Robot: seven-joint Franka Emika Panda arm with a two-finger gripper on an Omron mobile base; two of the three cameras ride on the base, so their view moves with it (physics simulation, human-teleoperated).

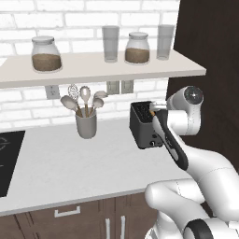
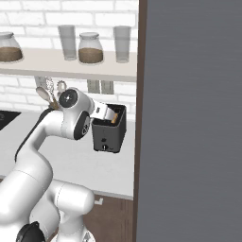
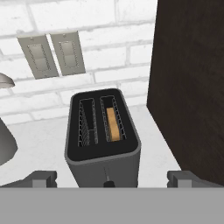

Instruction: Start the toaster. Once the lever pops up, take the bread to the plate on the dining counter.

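Note:
The dark grey toaster stands on the white worktop against the brick wall, beside a tall dark cabinet. A tan slice of bread sits low in its right slot; the left slot is empty. My gripper hovers just above and in front of the toaster, open, with one fingertip on either side of the toaster's front and nothing between them. In the base views the hand sits over the toaster's top. The plate and the dining counter are out of view.
A grey utensil cup with spoons stands left of the toaster. A shelf with jars and glasses hangs overhead. The tall dark cabinet stands close on the toaster's right. A black cooktop lies far left.

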